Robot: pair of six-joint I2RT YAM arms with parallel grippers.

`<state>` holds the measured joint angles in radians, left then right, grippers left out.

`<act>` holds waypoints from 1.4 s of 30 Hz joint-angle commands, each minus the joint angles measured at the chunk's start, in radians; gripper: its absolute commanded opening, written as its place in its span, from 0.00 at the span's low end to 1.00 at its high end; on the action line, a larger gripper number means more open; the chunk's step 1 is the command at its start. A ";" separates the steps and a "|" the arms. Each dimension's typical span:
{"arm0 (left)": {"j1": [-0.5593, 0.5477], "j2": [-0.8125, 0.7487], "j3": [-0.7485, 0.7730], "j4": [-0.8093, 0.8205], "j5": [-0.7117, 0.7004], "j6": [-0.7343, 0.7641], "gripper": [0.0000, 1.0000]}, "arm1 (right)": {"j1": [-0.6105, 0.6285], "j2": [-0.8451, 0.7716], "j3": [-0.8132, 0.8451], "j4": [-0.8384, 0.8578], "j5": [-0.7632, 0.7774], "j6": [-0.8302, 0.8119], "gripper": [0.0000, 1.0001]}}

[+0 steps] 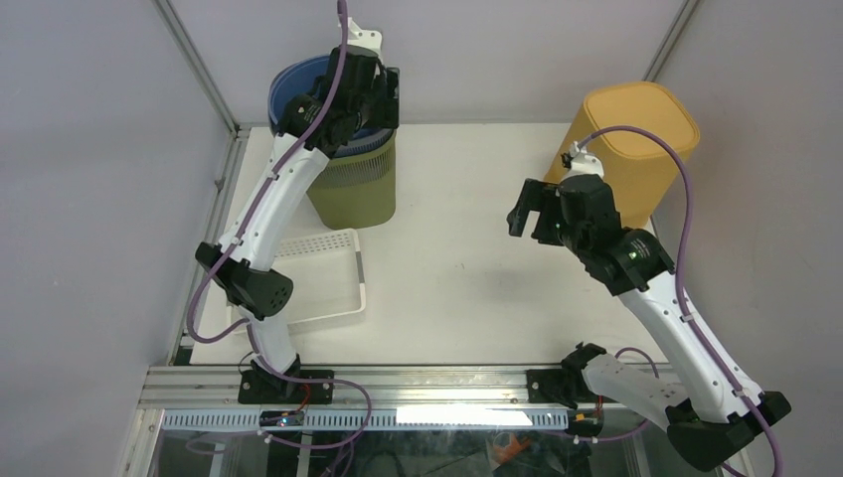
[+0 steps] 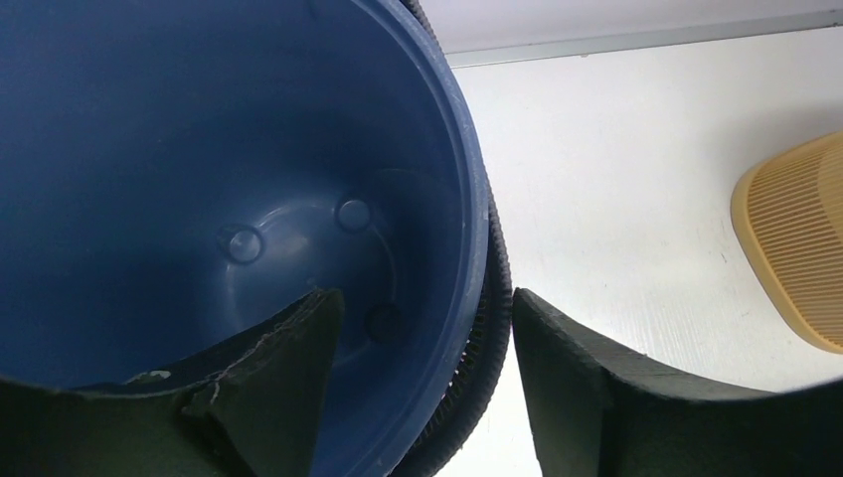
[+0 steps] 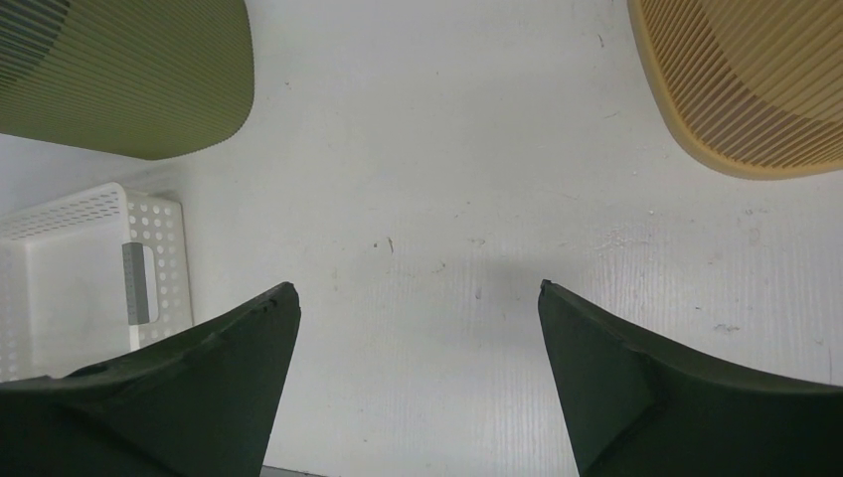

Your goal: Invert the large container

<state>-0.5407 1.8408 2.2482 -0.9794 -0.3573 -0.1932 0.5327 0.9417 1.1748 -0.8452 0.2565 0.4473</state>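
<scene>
A blue round container sits nested in an upright olive ribbed bin at the back left. In the left wrist view I look down into the blue container. My left gripper is open and straddles the right rim: one finger is inside the blue wall, and the other finger is outside, against the dark ribbed rim. My right gripper is open and empty, hovering above bare table near mid-right.
A tall yellow ribbed bin stands at the back right, also in the wrist views. A white perforated tray lies front left, beside the left arm. The olive bin shows in the right wrist view.
</scene>
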 commanded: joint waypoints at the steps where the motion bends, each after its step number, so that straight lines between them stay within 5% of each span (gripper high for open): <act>1: 0.013 -0.104 -0.002 0.060 0.010 0.015 0.67 | 0.000 -0.007 -0.007 0.015 0.008 0.015 0.94; 29: 0.031 -0.079 -0.108 0.039 0.068 0.078 0.57 | 0.000 -0.026 -0.024 0.001 0.017 0.022 0.94; 42: 0.032 -0.064 -0.058 0.033 0.101 0.159 0.05 | 0.001 -0.021 -0.003 -0.008 0.004 0.039 0.94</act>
<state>-0.5156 1.7809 2.1399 -0.9215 -0.2310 -0.0715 0.5327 0.9321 1.1439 -0.8677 0.2546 0.4709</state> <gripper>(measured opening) 0.145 0.941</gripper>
